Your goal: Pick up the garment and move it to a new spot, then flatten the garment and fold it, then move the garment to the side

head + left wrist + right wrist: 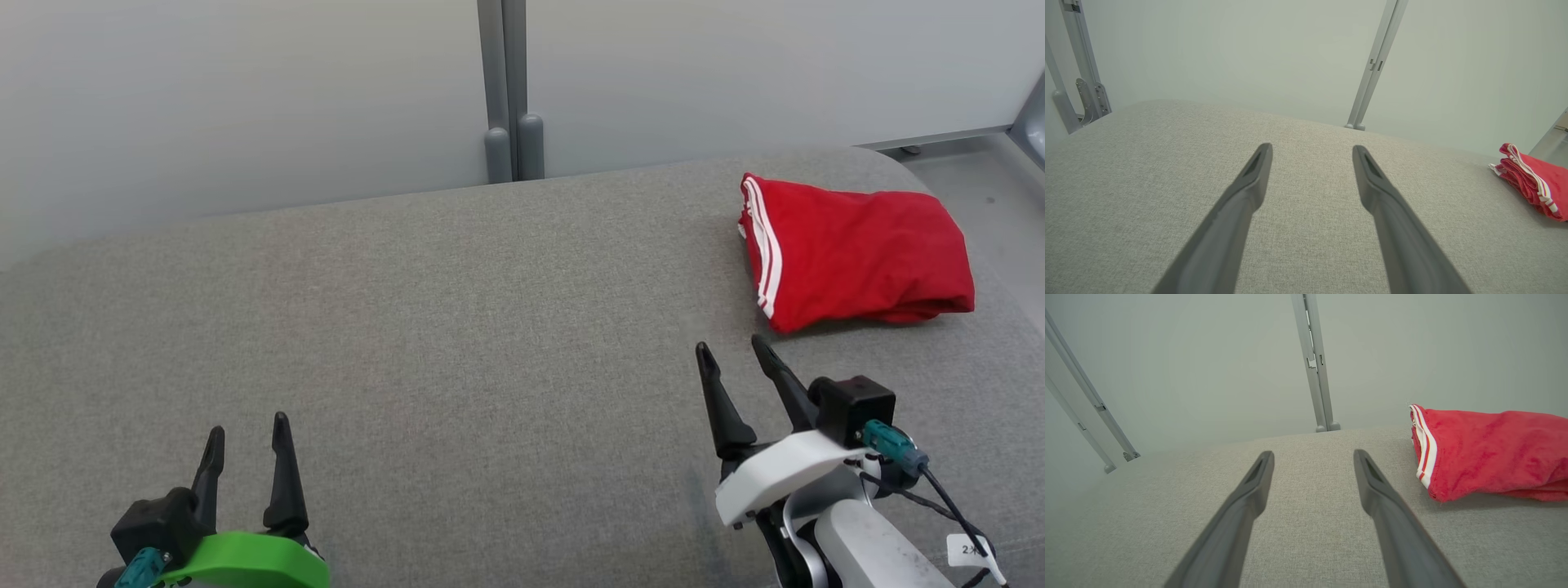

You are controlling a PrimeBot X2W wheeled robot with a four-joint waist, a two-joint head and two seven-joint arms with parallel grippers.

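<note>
I see the red folded garment with white stripes along one edge [857,249] lying at the far right of the grey fabric-covered bench [408,327], close to its right end and well apart from the middle; it sits as a compact, layered bundle with the striped edge turned left, and that tidy shape off to one side reads to me as the put-aside position, though I cannot rule out that it is only a starting heap. My right gripper [731,343] hovers just near of the bundle's near left corner; its fingers are spread wide, nothing between them, not touching the cloth. My left gripper [249,425] waits at the near left over bare fabric, well apart from the garment; its fingers are spread and empty too, and I judge it is parked there to leave the right arm a free path. If a pick is called for, the right arm is the obvious one; the stacked layers at the striped edge offer a pinch, but catching only the top layer would likely pull the soft bundle open.
</note>
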